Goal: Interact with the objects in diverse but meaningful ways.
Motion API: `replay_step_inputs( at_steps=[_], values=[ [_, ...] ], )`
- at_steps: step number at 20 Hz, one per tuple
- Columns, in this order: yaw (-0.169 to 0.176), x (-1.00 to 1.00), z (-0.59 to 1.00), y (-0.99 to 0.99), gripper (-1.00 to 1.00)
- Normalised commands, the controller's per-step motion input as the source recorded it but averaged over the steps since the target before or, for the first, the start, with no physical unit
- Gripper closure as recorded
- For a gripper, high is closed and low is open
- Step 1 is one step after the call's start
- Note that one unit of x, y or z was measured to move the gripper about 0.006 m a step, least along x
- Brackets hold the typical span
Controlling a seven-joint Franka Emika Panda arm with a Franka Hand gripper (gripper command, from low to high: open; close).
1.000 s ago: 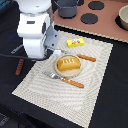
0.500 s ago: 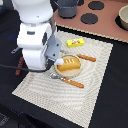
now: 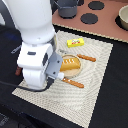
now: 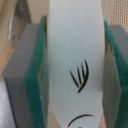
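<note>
Franka arm (image 3: pixel 35 45): white, bulky, fills the exterior view's left and hides the mat beneath it. Placemat (image 3: pixel 95 90): pale, woven, spread on a dark table (image 3: pixel 112 107). Toy stove top (image 3: pixel 102 22): salmon-coloured with dark round burners, along the far edge. Grey saucepan (image 3: pixel 66 7): stands at the far edge, on the stove's left end as the exterior view shows it. Golden bread loaf (image 3: pixel 71 62): on a small round plate near the middle of the mat, just beside the arm's wrist. White fish (image 4: pixel 77 60): pale oblong body with dark painted fin marks, pinched between the gripper (image 4: pixel 72 67); its green pads (image 4: pixel 37 80) press both flanks, seen in the wrist view. Yellow butter block (image 3: pixel 75 43): on the mat, far side of the loaf. Two orange-handled utensils: one (image 3: pixel 87 58) to the exterior view's right of the loaf, one (image 3: pixel 75 83) on its near side; fork and knife not distinguishable.
</note>
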Motion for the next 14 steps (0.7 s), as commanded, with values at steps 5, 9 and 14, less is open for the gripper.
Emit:
replay_step_inputs(
  at_steps=[5,9,14],
  values=[
    [-0.009,0.31,-0.28,-0.32,1.00],
    [0.000,0.15,-0.20,-0.13,-1.00],
    [-0.001,0.25,0.28,-0.02,-1.00]
  ],
)
